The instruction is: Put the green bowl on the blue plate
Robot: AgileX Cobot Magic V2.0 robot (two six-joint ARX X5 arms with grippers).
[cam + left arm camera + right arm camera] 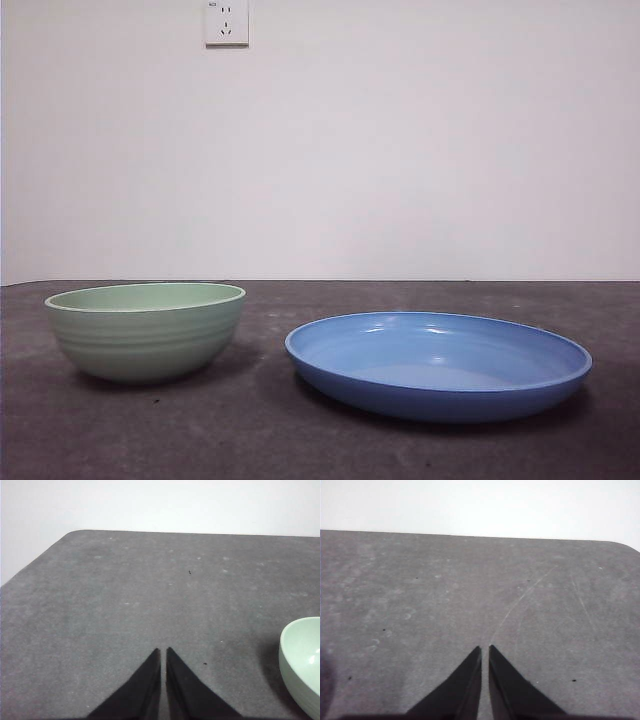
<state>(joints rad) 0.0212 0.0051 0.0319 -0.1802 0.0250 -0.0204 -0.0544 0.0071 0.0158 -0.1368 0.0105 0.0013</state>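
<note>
The green bowl (146, 330) stands upright on the dark table at the left of the front view, empty. Beside it to the right lies the blue plate (438, 364), wide and shallow, apart from the bowl by a small gap. No arm shows in the front view. My left gripper (163, 651) is shut over bare table, with part of the green bowl (302, 662) off to one side of it. Over bare grey table my right gripper (484, 649) is also shut; neither bowl nor plate appears in its view.
A white wall with a power socket (226, 21) rises behind the table. The left wrist view takes in a rounded table corner (75, 533), and the right wrist view another rounded corner (625, 545).
</note>
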